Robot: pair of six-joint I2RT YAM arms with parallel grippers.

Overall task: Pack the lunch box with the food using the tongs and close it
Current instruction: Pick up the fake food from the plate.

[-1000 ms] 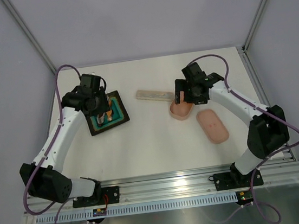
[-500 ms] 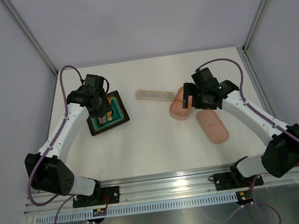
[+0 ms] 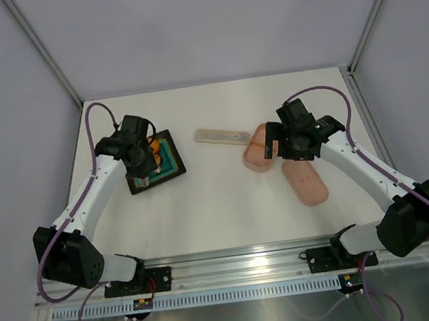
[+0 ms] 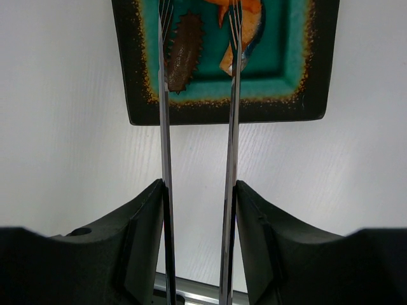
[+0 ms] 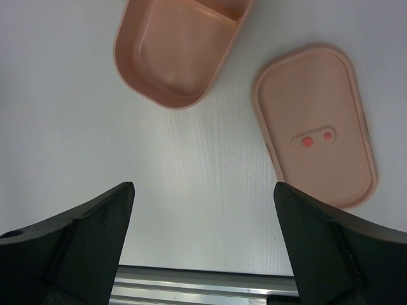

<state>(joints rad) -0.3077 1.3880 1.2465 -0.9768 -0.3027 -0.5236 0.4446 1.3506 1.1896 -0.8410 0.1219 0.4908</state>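
Near the left edge of the worktop (image 3: 220,207), the left gripper (image 4: 198,190) stays clamped on the two arms of the tongs (image 4: 164,127), as it was a second ago. It holds them as a narrow V reaching out over the dark tray (image 4: 286,111) with its teal mat. The arm has shifted only slightly since then. One tong arm runs along the edge of the brown piece (image 4: 183,54) and the other crosses the orange piece (image 4: 249,7). Both pieces lie on the mat, and I cannot tell whether the tong tips touch them.

Toward the far side, around the middle, the pale case (image 3: 222,135) lies where it lay before.

Right of the middle, the lunch box (image 5: 178,51) sits open side up. Its lid (image 5: 315,124) lies just beside it toward the near right, not touching, with two red-pink spots on its upturned face.

The right gripper (image 5: 203,210) has its jaws spread wide with nothing between them. A second ago it hung over the far end of the box. It has since shifted slightly to the right, so a little more of the box now shows from above.
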